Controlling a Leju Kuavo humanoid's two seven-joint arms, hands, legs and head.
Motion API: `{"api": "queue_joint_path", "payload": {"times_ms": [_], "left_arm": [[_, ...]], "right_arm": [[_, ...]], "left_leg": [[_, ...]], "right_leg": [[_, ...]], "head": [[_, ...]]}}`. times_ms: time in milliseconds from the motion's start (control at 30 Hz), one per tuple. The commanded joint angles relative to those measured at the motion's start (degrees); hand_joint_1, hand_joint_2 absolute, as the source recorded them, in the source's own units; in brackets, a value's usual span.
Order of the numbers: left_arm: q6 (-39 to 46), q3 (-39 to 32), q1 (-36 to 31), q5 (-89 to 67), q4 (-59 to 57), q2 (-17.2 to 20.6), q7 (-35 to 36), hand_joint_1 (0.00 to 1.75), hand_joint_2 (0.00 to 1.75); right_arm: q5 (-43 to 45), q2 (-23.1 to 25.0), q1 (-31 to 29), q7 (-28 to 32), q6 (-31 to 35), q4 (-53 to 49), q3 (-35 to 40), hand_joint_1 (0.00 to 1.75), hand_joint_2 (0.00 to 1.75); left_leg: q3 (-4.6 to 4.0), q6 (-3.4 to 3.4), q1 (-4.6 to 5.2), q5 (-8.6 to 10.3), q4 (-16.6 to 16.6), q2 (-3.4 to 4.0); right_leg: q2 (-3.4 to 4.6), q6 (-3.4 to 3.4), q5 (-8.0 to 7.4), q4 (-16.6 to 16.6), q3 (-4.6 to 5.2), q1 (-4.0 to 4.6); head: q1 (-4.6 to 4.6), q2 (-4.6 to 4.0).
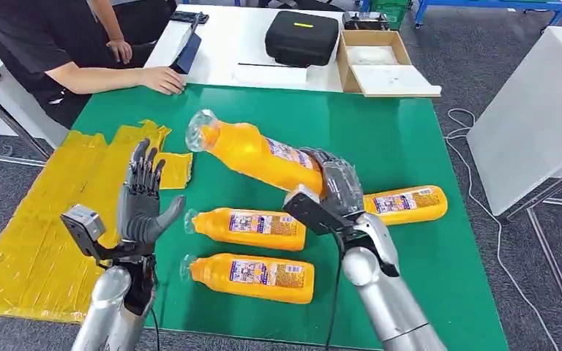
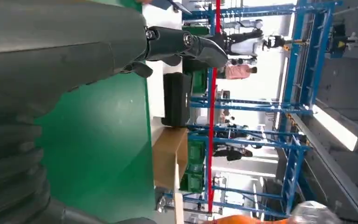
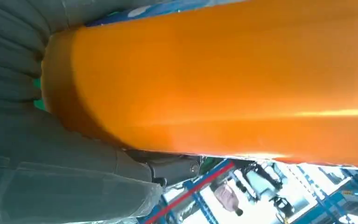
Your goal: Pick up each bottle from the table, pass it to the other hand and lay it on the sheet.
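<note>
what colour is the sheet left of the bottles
Yellow; the sheet shows best in the head view, spread over the left end of the green table.

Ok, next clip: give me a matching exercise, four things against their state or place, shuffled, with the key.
Things:
1. right hand
2. left hand
3. yellow sheet
4. black case

States:
A. spread at the left end of the green table, no bottle on it
B. holds an orange bottle lifted at a tilt
C. on the white table beyond
D. raised, fingers apart, holding nothing

Pairs: 1-B, 2-D, 3-A, 4-C
</note>
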State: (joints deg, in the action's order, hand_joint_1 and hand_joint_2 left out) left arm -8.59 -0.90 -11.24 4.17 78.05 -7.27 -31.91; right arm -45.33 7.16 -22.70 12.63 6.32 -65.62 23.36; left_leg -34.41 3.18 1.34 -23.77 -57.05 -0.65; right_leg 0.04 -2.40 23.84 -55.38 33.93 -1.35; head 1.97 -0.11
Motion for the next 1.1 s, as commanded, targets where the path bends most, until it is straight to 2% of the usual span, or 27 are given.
{"api": "queue_joint_path", "payload": {"times_ms": [33,600,700,800,967,1100], "left_arm": [[-2.0,5.7,-2.5,6.9,-4.4,4.2,1.6,0.00,1.75],[-2.1,6.4,-2.4,7.1,-4.5,4.1,1.7,0.00,1.75],[-6.0,8.6,-3.4,11.5,-5.4,3.5,3.4,0.00,1.75],[-7.3,11.9,-5.5,13.1,-6.5,1.8,4.4,0.00,1.75],[-3.6,15.0,-8.7,16.1,-5.7,0.7,5.6,0.00,1.75],[-3.4,15.3,-9.4,17.1,-5.5,0.3,6.6,0.00,1.75]], "right_arm": [[0.9,5.4,-7.0,-0.4,-0.9,7.3,2.5,1.59,1.75],[1.0,5.7,-7.7,-0.5,-1.0,7.7,2.6,1.59,1.75],[1.4,6.7,-9.4,-0.7,-1.0,9.3,3.0,1.54,1.75],[2.0,7.7,-10.3,-1.2,-1.1,10.9,3.0,1.59,1.75],[0.9,11.2,-9.4,-1.5,-1.7,18.0,8.4,1.55,1.75],[1.8,12.8,-8.7,-2.0,1.4,25.1,13.2,1.57,1.75]], "left_leg": [[0.09,-0.26,-0.08,-0.04,0.0,0.24],[0.11,-0.31,-0.10,-0.03,0.0,0.08],[0.08,-0.29,-0.10,-0.03,0.0,0.08],[-0.05,-0.16,-0.03,0.02,0.0,-0.01],[-0.02,-0.17,-0.06,0.02,0.0,0.00],[0.15,-0.29,-0.11,-0.03,0.0,0.21]], "right_leg": [[0.19,0.17,-0.03,0.0,-0.05,0.08],[0.02,0.22,-0.01,0.0,-0.12,0.09],[0.03,0.20,-0.01,0.0,-0.08,0.09],[-0.05,0.12,-0.02,0.0,0.06,0.02],[-0.03,0.14,-0.04,0.0,0.02,0.05],[0.09,0.30,-0.07,0.1,-0.12,0.10]], "head": [[0.00,0.00],[-0.02,0.00],[-0.02,0.00],[-0.02,0.00],[-0.04,0.00],[0.00,0.00]]}}
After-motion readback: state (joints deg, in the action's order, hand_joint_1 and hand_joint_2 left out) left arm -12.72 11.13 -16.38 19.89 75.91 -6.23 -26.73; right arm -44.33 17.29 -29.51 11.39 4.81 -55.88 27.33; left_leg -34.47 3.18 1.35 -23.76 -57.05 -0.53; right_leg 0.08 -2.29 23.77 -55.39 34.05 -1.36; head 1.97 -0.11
